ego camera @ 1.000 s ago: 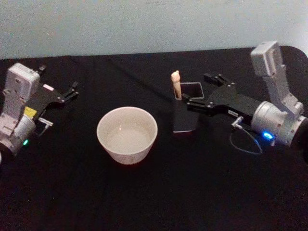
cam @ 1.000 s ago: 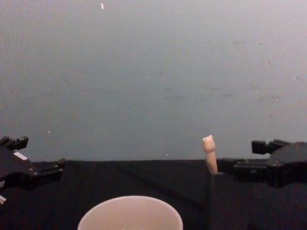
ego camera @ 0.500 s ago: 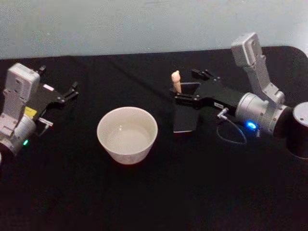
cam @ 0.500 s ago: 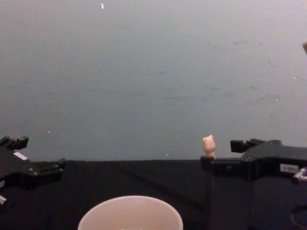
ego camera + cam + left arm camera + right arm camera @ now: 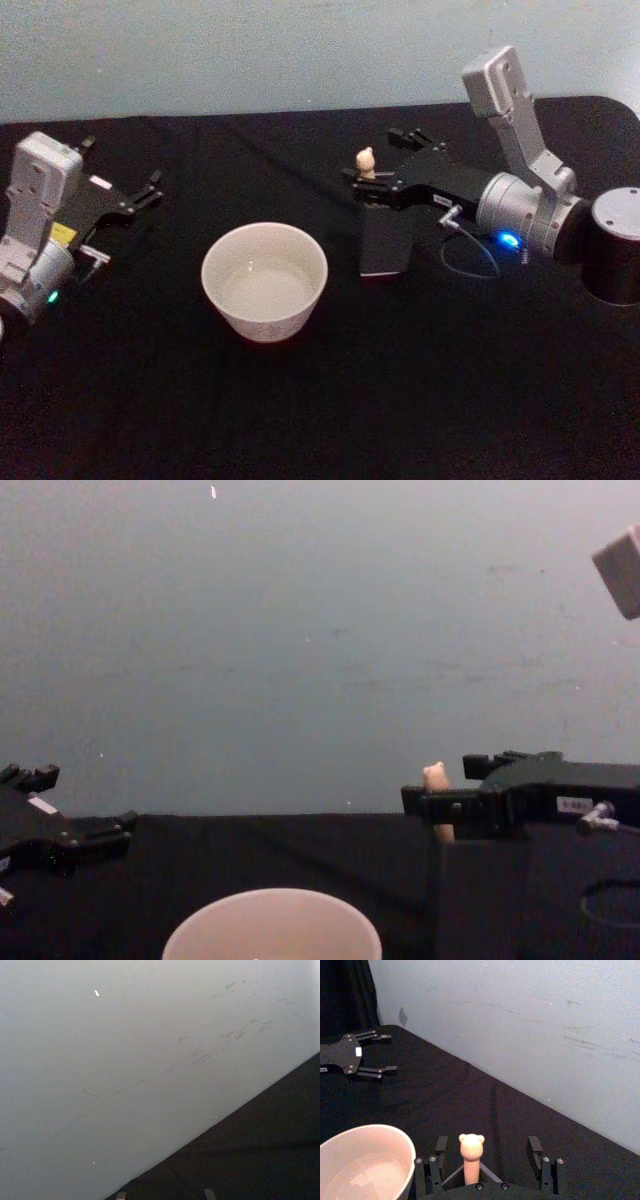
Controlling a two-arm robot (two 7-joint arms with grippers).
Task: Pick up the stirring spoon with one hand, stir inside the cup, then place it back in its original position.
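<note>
Head view: the right gripper (image 5: 372,152) holds its fingers apart around the stirring spoon (image 5: 368,170), which stands in the box holder (image 5: 385,245) near the desk's (image 5: 300,400) back edge; the left gripper (image 5: 122,165) waits, spread, at the left edge. Right wrist view: no squeeze yet, so lifting, stirring the cup (image 5: 395,1142) and returning remain. Chest view: the right gripper reaches farther than before.

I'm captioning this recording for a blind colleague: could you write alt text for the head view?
The right hand reaches in from the right, open fingers either side of the stirring spoon, which stands in a dark square holder on a black table. A cream cup sits left of the holder; the left hand is parked at the left edge.
</note>
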